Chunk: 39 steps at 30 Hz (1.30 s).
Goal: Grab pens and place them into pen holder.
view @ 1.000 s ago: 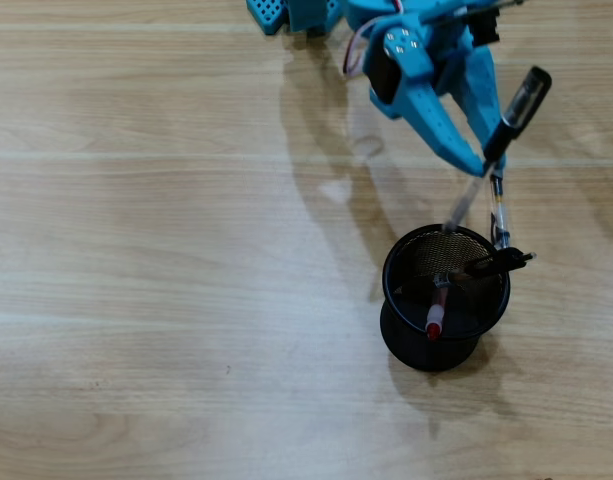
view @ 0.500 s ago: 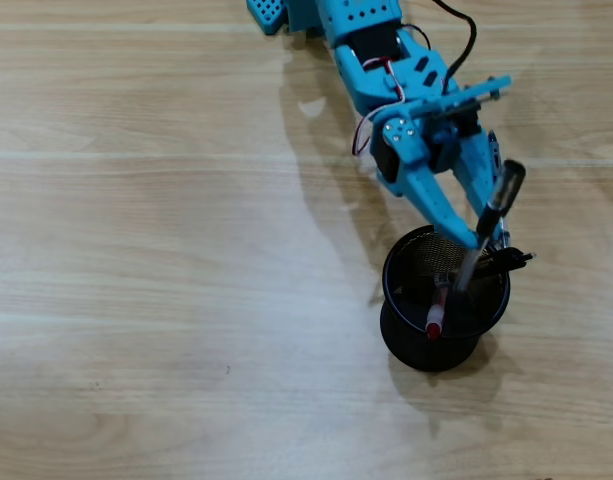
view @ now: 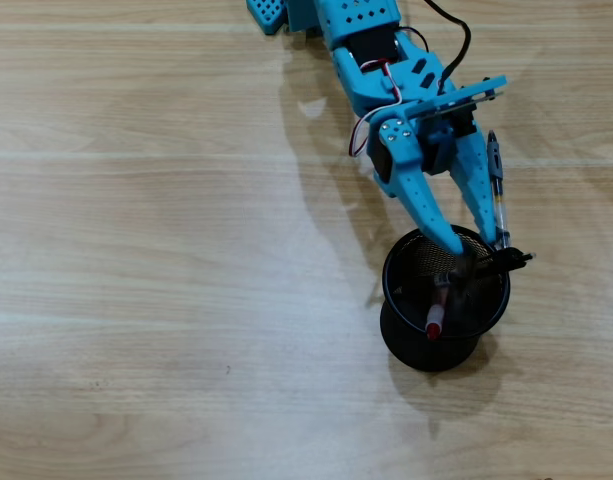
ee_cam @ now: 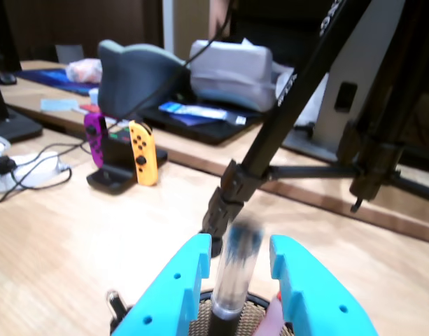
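Pen point(ee_cam: 236, 269) between parted jaws above pen holder point(view: 445, 300); no writing legible.

Light wood-grain table point(view: 166, 300). Black mesh pen holder point(view: 426, 345) stands on it, lower right in overhead view. Blue arm base point(view: 286, 12) sits at the table's top edge.

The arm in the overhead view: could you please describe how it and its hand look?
The arm is bright blue printed plastic with rows of small holes, black servo blocks, a round silver screw plate and red, white and black cables. The hand has two long tapering blue fingers.
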{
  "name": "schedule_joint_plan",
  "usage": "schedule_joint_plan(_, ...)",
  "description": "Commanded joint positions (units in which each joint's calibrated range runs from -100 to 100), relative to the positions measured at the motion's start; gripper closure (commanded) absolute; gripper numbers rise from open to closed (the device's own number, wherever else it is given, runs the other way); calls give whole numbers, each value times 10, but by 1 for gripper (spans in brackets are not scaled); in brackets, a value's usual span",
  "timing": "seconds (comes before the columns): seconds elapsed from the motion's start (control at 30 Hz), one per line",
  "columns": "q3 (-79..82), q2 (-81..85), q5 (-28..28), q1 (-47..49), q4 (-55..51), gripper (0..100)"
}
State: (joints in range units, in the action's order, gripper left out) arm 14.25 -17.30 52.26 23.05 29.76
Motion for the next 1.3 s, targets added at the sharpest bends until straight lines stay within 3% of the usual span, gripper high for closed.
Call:
schedule_joint_plan(0.0,-29,10,2,-2,34,90)
schedule_joint_plan(0.07,-29,11,2,1,49,90)
schedule_joint_plan(0.17,-12,51,1,15,44,98)
schedule_joint_plan(0.3,61,131,-2,39,-9,98)
schedule_joint_plan(0.43,162,261,-2,66,-147,98)
schedule_joint_plan(0.57,182,355,1,82,-404,98)
schedule_joint_plan(0.77,168,382,11,115,-592,98)
schedule_joint_plan(1.03,161,364,61,163,-666,98)
schedule_joint_plan(1.27,34,252,70,177,-692,98)
